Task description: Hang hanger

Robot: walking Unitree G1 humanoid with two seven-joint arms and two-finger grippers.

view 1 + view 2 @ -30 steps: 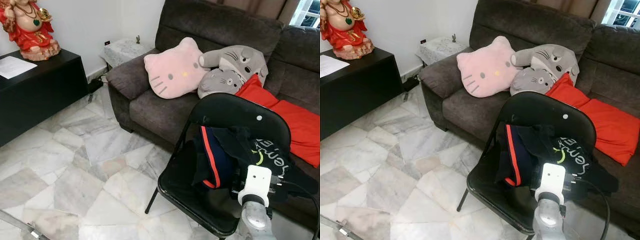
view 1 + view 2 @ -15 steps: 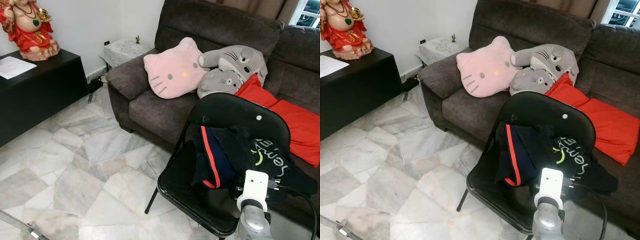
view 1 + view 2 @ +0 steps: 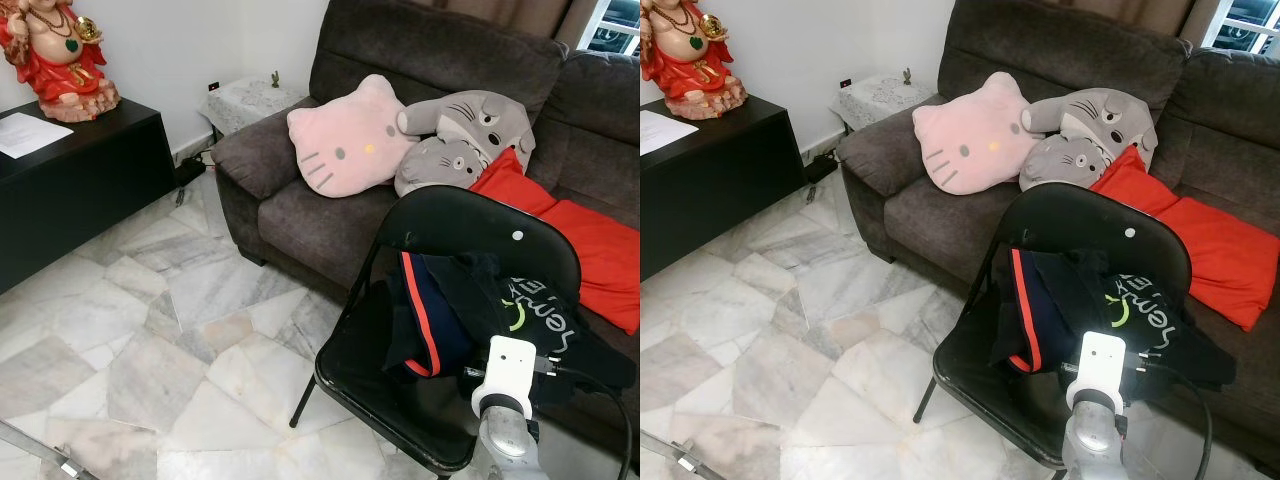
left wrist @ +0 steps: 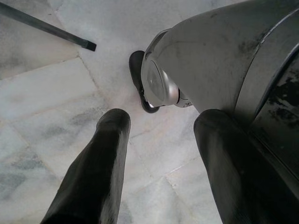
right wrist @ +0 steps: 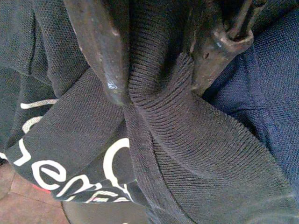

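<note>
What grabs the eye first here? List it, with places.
The pink cat-face cushion leaning on the dark brown sofa, beside a grey plush and a red cloth. In front, a black folding chair piled with dark clothes, where the right gripper straddles a ribbed collar. A red statue sits on the black cabinet.

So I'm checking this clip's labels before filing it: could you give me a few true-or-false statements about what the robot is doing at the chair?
1. The right gripper straddles a ribbed fold of the dark shirt. True.
2. The shirt lies on the sofa. False: it lies on the black folding chair.
3. The left gripper holds a hanger. False: it hangs open over the marble floor.
4. A pink cat cushion rests on the sofa. True.
</note>
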